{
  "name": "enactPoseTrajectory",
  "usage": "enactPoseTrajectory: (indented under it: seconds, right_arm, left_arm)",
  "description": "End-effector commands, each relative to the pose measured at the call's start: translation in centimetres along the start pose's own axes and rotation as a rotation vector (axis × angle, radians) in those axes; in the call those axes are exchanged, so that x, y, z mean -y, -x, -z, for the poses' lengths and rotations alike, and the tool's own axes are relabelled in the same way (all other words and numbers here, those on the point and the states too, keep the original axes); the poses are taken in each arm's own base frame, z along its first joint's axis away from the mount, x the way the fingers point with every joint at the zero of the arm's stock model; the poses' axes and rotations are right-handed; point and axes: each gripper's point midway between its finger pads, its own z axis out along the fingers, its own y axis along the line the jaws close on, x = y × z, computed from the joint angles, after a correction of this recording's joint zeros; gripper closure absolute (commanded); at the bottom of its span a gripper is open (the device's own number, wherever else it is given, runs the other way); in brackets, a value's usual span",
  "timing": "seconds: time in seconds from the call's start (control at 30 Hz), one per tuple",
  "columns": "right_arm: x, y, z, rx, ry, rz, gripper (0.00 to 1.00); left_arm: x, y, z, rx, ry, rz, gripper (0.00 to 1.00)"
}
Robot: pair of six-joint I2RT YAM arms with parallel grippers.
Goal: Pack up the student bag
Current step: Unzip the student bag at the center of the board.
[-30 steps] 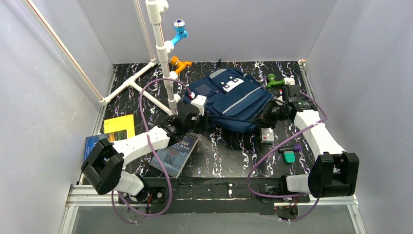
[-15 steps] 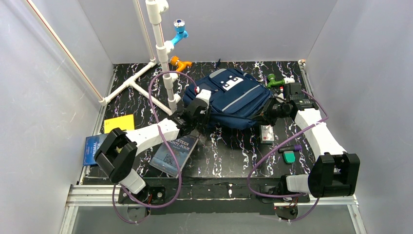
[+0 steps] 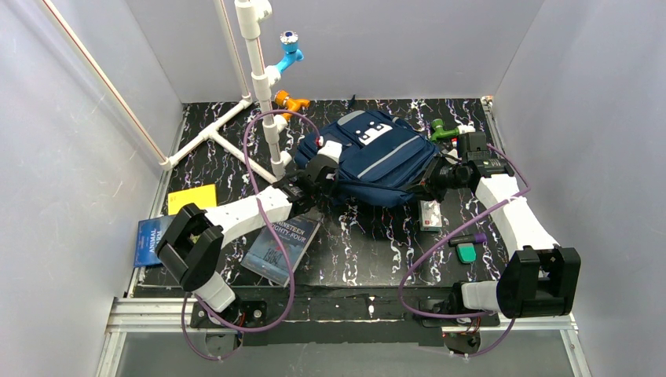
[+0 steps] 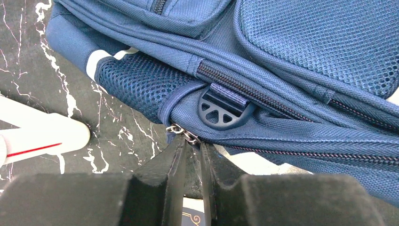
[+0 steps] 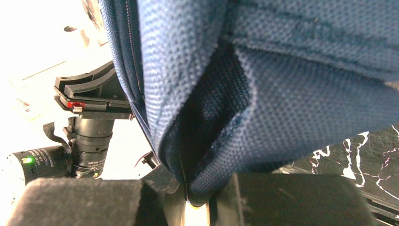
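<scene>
The student bag (image 3: pixel 377 159), navy blue with a grey stripe and a white dotted patch, lies at the middle back of the black marbled table. My left gripper (image 3: pixel 323 176) is at the bag's near left corner. In the left wrist view its jaws (image 4: pixel 193 141) stand narrow, with the metal zipper pull (image 4: pixel 182 132) caught between the fingertips, just below a dark plastic buckle (image 4: pixel 220 109). My right gripper (image 3: pixel 434 179) is at the bag's right edge, shut on a fold of the bag's fabric (image 5: pixel 235 155) beside a zip line.
A dark book (image 3: pixel 281 245) lies under the left arm, with a yellow pad (image 3: pixel 192 198) and a blue book (image 3: pixel 149 240) further left. A white pipe frame (image 3: pixel 263 94) stands to the left of the bag. A small box (image 3: pixel 430 214), a purple marker (image 3: pixel 469 238) and a green eraser (image 3: pixel 466 253) lie at the right.
My left arm has reached forward to the bag's corner and its jaws have narrowed onto the zipper pull. The right arm has held still on the bag's edge.
</scene>
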Motion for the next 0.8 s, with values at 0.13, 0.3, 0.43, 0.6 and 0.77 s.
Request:
enactPoseTrajectory:
  seconds: [0.13, 0.3, 0.43, 0.6, 0.77]
  right_arm:
    - [-4.1, -0.2, 1.9, -0.006, 0.156, 0.095, 0.99]
    - [-4.0, -0.1, 1.9, 0.000, 0.152, 0.104, 0.99]
    - [-4.0, 0.2, 1.7, 0.012, 0.151, 0.117, 0.99]
    - [-4.3, 1.1, 2.1, 0.085, 0.156, 0.160, 0.99]
    - [-4.3, 2.3, 2.7, 0.213, 0.160, 0.216, 0.99]
  left_arm:
    - [0.1, 3.1, 1.8, 0.059, -0.026, 0.005, 0.99]
    - [1.4, 3.3, 3.6, 0.068, -0.119, 0.008, 1.00]
    - [4.5, 2.7, 5.8, 0.035, -0.321, 0.046, 1.00]
    - [10.2, 3.0, 10.1, -0.046, -0.683, 0.135, 1.00]
    - [13.3, 4.6, 13.6, -0.068, -0.863, 0.229, 1.00]
